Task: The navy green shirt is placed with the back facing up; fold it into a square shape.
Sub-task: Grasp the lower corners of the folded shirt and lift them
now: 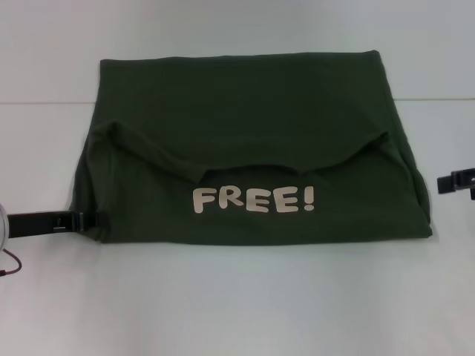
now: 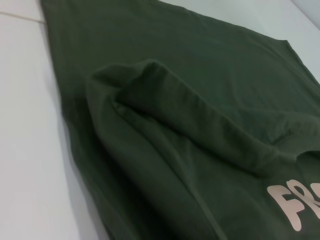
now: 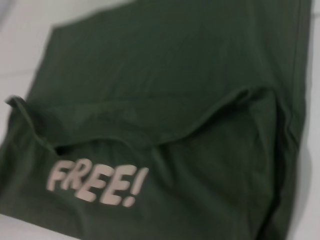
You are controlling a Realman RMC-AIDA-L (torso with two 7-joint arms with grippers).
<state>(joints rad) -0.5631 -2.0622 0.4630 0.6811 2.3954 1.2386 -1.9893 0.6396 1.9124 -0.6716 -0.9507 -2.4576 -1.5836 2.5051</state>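
White desk [image 1: 237, 297] bare along the near edge. Left pincer [image 1: 87, 220] sits at the navy green shirt's [image 1: 245, 119] near-left corner, tips against the fabric edge; can't tell if it's pinching cloth or just touching. Right pincer [image 1: 454, 181] hangs just off the shirt's right side, apart from the fabric; can't tell whether its tips are parted or together. Shirt lies flat mid-desk, partly folded: near portion turned over so the cream "FREE!" lettering [image 1: 253, 199] faces up, close to the near hem. Beyond the lettering, a curved folded edge runs side to side. Farther back, plain olive fabric spreads to the far edge, wider near than far.
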